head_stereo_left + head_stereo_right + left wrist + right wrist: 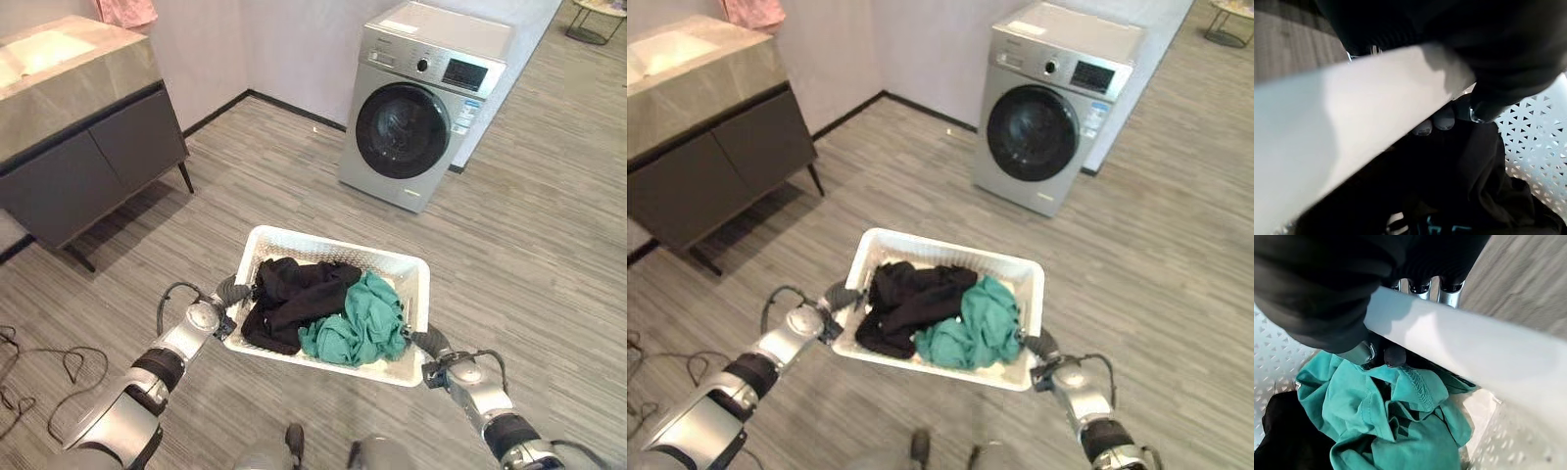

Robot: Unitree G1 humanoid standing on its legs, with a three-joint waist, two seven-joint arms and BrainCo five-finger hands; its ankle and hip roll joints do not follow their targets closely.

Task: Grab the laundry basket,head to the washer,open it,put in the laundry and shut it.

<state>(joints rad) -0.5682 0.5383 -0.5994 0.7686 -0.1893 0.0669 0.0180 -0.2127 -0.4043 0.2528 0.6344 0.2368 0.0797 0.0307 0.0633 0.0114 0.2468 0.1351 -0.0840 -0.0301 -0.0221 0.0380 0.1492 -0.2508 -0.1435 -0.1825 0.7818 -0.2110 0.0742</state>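
1. Laundry basket [411, 269]: white perforated plastic, stiff but light, held above the floor [245, 166] between both hands, well short of the washer [421, 108].
2. Left hand [233, 291]: fingers curled over the left rim.
3. Black garment [294, 294], teal garment [358, 323]: soft, loose; keep basket level.
4. Right hand [428, 342]: clamped on the right rim, the sensible hold.

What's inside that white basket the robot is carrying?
The laundry basket holds a black garment on the robot's left and a teal garment on its right, the two touching. A pale patch shows beneath them; anything else underneath is covered.
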